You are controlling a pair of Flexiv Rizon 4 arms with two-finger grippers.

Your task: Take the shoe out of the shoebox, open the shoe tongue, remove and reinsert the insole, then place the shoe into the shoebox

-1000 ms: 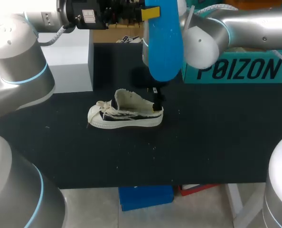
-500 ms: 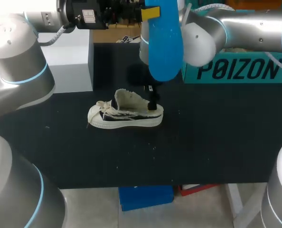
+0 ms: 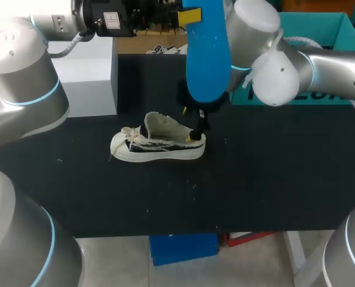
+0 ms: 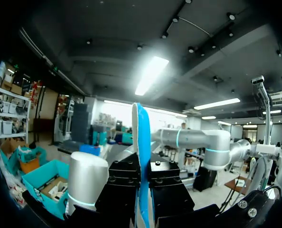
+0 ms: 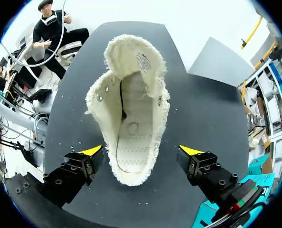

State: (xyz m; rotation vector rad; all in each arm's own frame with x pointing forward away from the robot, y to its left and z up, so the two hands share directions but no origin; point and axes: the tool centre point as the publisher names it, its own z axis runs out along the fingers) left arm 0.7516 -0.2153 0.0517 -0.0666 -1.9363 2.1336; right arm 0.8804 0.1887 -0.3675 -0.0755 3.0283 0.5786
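Observation:
A white canvas shoe [image 3: 158, 144] stands on its sole on the black table [image 3: 273, 179], tongue pulled open. In the right wrist view the shoe [image 5: 134, 109] shows its bare inside. My right gripper [image 5: 141, 151] is open, its fingers either side of the heel, and in the head view this right gripper [image 3: 195, 133] is at the shoe's heel end. The blue insole [image 3: 207, 54] hangs upright, high above the shoe, with my left gripper [image 3: 188, 15] shut on its upper end. In the left wrist view the insole [image 4: 142, 142] stands edge-on between the left gripper [image 4: 143, 183] fingers.
The teal shoebox [image 3: 321, 36] stands open at the back right, behind my right arm. A white and grey box [image 3: 85, 72] sits at the back left. Bare table lies in front of the shoe and to its right.
My right arm has turned its open gripper a little at the shoe's heel. The left arm and the insole have stayed put.

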